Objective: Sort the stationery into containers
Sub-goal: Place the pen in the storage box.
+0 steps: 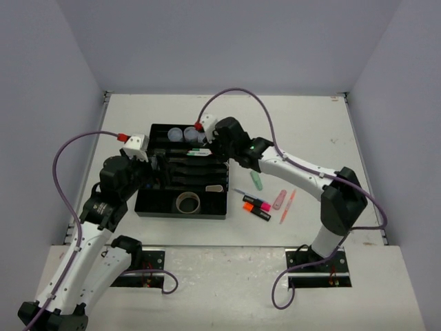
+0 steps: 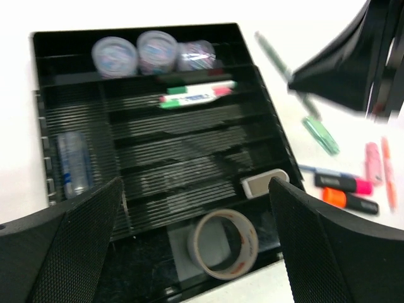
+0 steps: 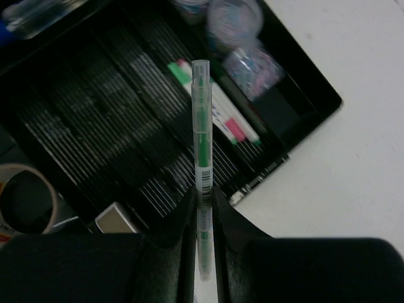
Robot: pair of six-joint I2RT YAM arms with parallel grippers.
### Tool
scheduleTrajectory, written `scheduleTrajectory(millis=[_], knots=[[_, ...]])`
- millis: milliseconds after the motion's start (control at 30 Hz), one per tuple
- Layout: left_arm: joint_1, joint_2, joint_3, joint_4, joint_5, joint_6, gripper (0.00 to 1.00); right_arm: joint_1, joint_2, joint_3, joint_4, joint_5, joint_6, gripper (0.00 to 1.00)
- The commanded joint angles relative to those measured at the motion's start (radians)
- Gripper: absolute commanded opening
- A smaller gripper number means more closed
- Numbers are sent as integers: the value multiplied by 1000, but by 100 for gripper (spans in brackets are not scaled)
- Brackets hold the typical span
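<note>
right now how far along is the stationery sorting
Done: a tape roll, three clear tubs, some capped pens and a clear tube lie in the black tray. In hand: the right gripper is shut on a clear green pen above the tray; the left gripper is open. Left: the green highlighter, pink highlighter, orange highlighter and thin pens lie on the table right of the tray.
</note>
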Motion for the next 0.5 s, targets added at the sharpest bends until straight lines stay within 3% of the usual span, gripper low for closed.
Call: scheduleTrajectory(millis=[0, 100, 233, 467], knots=[[4, -38, 16, -24, -196, -21, 100, 25, 191, 169, -13, -230, -329, 0], [4, -44, 16, -23, -188, -22, 100, 25, 300, 368, -153, -306, -406, 0], [4, -35, 13, -19, -154, -18, 100, 26, 428, 489, -244, -272, -501, 0], [6, -32, 13, -11, -130, -12, 100, 20, 501, 482, -242, -214, -598, 2]])
